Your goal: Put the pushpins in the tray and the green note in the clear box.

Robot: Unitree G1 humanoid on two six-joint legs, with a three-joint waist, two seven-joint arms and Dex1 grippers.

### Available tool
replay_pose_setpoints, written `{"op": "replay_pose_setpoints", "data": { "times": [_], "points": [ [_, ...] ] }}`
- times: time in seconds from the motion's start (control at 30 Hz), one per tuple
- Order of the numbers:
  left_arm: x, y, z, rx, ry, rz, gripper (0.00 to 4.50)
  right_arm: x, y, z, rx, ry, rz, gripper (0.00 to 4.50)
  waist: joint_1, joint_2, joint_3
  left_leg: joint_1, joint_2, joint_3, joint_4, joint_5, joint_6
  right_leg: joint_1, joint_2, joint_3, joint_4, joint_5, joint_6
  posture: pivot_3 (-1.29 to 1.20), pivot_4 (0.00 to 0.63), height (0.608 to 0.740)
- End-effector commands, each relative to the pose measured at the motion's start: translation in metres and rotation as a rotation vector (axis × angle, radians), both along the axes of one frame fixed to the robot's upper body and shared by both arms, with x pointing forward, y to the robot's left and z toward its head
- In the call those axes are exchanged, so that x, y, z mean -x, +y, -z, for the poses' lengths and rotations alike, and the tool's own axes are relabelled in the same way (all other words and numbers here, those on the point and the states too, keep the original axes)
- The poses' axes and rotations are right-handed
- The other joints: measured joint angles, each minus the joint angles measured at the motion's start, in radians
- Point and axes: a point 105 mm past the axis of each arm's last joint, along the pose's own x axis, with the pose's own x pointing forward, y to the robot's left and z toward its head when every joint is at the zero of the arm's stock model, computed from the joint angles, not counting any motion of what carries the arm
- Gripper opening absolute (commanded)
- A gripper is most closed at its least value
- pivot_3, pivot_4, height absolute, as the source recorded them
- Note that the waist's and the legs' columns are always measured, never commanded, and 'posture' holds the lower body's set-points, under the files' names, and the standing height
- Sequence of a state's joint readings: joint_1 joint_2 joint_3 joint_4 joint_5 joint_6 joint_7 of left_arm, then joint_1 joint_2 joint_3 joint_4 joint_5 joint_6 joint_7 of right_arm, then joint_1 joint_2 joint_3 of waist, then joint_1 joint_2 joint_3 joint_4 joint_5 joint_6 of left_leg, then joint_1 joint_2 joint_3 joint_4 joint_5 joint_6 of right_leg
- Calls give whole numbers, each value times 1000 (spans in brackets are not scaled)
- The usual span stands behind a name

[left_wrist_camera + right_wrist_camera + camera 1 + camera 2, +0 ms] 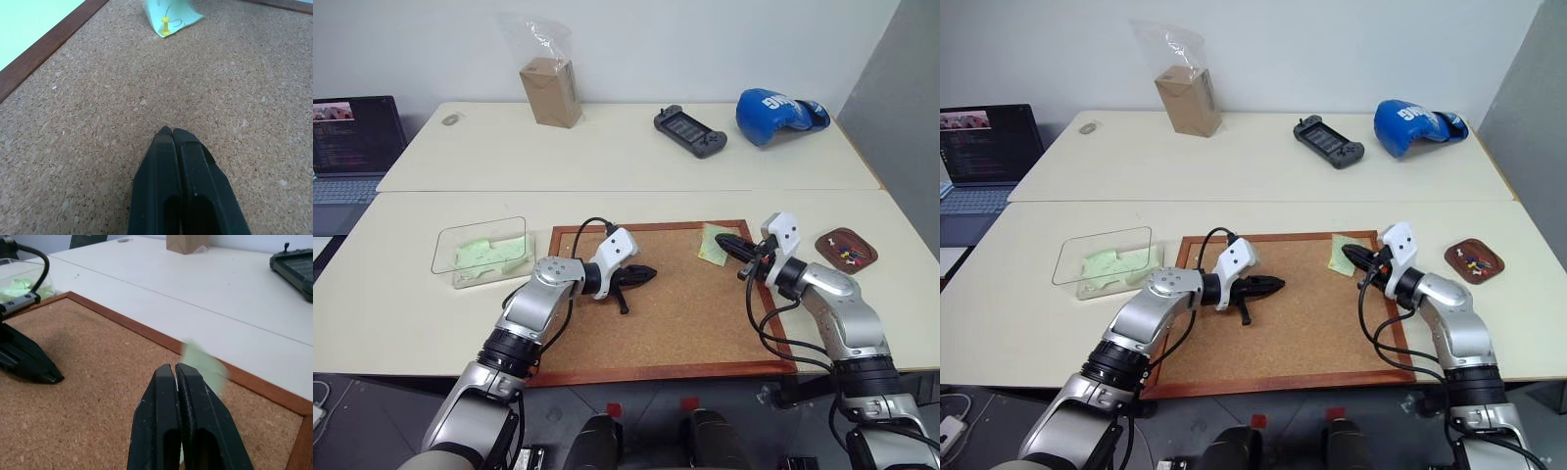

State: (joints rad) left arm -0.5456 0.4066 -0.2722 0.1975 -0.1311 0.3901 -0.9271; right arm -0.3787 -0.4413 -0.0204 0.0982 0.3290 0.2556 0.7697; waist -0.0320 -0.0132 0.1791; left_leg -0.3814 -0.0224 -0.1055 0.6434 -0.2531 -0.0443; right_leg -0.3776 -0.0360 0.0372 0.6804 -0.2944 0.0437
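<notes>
On the cork board [675, 304], near its 1 o'clock corner, I see the green note [713, 244], one edge curling up off the cork. My left wrist view shows a yellow pushpin [166, 24] standing in that note, so I judge it is not yet free. Just beside it, at 3 o'clock of the note, my right gripper [724, 242] has its two black fingers pressed together; the note sits right at the tips, but I cannot tell whether they pinch paper or a pin.

At 3 o'clock of the board, apart from it, the tray [829, 239] already holds a few coloured pushpins [846, 255]. At 9 o'clock of the board, the clear box [444, 244] holds pale green paper.

So I judge part of the work done, with this note and its pin left.

My left gripper [651, 273] rests over the board's middle, fingers together, holding nothing.
</notes>
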Motion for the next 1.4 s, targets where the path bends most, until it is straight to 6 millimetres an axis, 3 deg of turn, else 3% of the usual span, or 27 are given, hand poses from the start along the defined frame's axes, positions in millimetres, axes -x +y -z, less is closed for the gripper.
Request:
{"op": "replay_pose_setpoints", "data": {
  "times": [0.03,0.13,0.23,0.37,0.5,0.63,0.77,1.13,1.4],
  "points": [
    [4,1,13,-41,37,-6,0,4,-4,-16,-29,-40,4,44,0,0,0,0,0,0,0,0,0,0,0,0,0,0,0,0,150,740],
    [4,1,13,-41,37,-5,0,4,-9,-19,-46,-43,38,44,0,0,0,0,0,0,0,0,0,0,0,0,0,0,0,0,150,740],
    [4,1,14,-42,39,-5,0,-5,-33,-31,-66,-88,185,44,1,0,0,0,0,0,0,0,0,0,0,0,0,0,0,0,150,740],
    [5,2,14,-43,40,-6,0,-16,-82,-43,-51,-119,445,44,1,0,0,0,0,0,0,0,0,0,0,0,0,0,0,0,150,740],
    [4,2,14,-42,41,-6,0,-24,-148,-45,-3,-101,759,44,1,0,0,0,0,1,0,0,0,0,0,1,0,0,0,0,150,740],
    [3,1,14,-44,41,-4,0,-26,-178,-36,-31,-20,880,44,0,0,0,0,0,3,-1,0,0,0,0,0,0,0,0,0,150,740],
    [3,1,14,-46,40,-3,0,-27,-192,-27,-52,26,928,44,0,0,0,0,0,6,-1,0,0,0,0,1,0,0,0,0,150,740],
    [3,4,13,-49,38,-9,0,-28,-206,-15,-70,85,993,44,0,0,0,0,0,8,-1,0,1,0,-1,2,0,0,0,0,150,740],
    [3,5,13,-52,38,-9,0,-28,-207,-14,-60,81,998,1511,0,0,0,0,0,9,-1,0,1,0,-1,2,0,0,0,0,150,740]
  ]
}}
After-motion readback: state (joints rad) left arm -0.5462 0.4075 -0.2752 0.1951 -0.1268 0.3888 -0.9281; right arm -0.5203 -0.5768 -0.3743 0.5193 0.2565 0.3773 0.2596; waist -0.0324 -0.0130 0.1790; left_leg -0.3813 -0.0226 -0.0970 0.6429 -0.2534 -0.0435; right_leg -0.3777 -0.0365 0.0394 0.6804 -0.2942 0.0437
